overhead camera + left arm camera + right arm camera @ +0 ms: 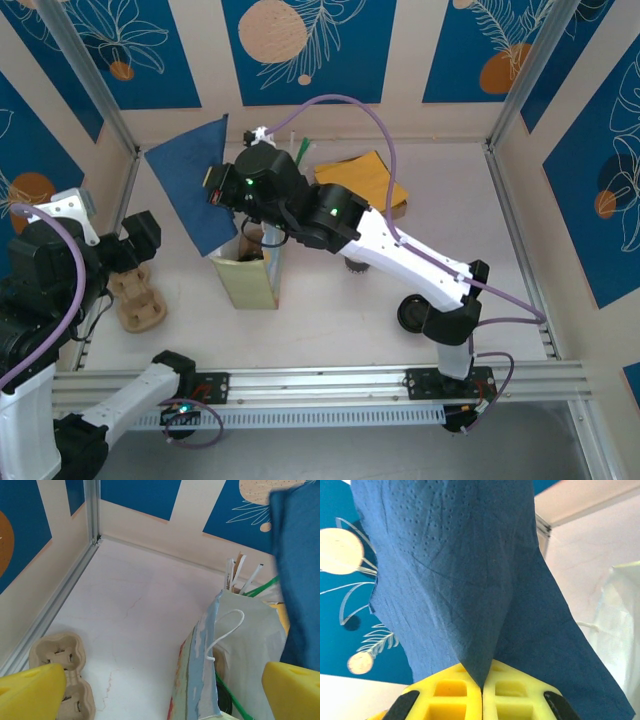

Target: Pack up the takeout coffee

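napkin time, apparently. the right gripper (482,692) had its yellow fingers (450,695) pinched tight together on a dark blue napkin (455,565), which stood up out of the jaws in one big creased sheet. from the top camera, that arm reached across the middle of the table (330,320), and the napkin hung out to the left of the wrist, above and just behind the paper bag (248,270).

the bag stood upright and open near the middle of the table. the left wrist camera showed its white string handle (225,630). something dark and curved, plus a green strip, sat low in the bag's mouth, but i couldn't tell for sure what either was. a few white sticks (235,572) and a green one poked up behind the bag.

the left gripper (160,700) was spread as wide as it goes, one yellow fingertip in each bottom corner of its own camera, holding nothing. it hung over the left side of the table, near a cardboard cup carrier (135,300) that lay flat there, well apart from the bag.

the coffee (352,264) was hard to make out. my best read was the brown cup with a dark lid inside the bag, mostly hidden and not touched by either gripper. an orange paper (365,180) lay flat behind the arm, near the back wall.
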